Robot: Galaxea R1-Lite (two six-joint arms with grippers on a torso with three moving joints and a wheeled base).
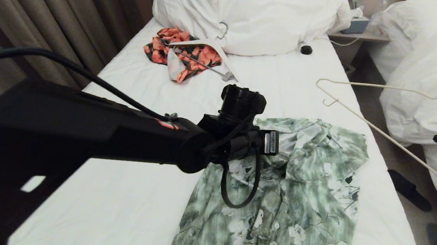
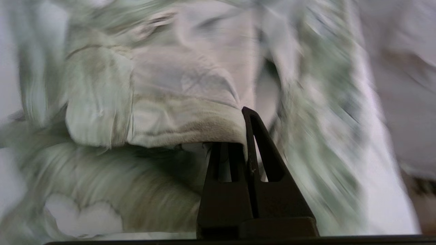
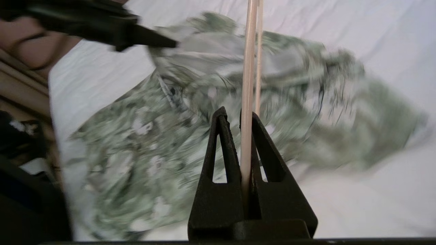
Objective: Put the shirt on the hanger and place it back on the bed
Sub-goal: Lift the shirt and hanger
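Left gripper pinching shirt collar; right gripper clamped on hanger above shirt.

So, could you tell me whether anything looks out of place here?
The thin cream wire-like hanger is off the white-sheeted bed, held in the air past its edge by the right claw. The green-and-white floral shirt lies rumpled, its collar pinched by the left claw.

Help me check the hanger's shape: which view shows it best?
The head view: the hanger shows its hook and slim outline, raised beside the bed. The right wrist view shows only a rod clamped in the right gripper; the left wrist view shows none.
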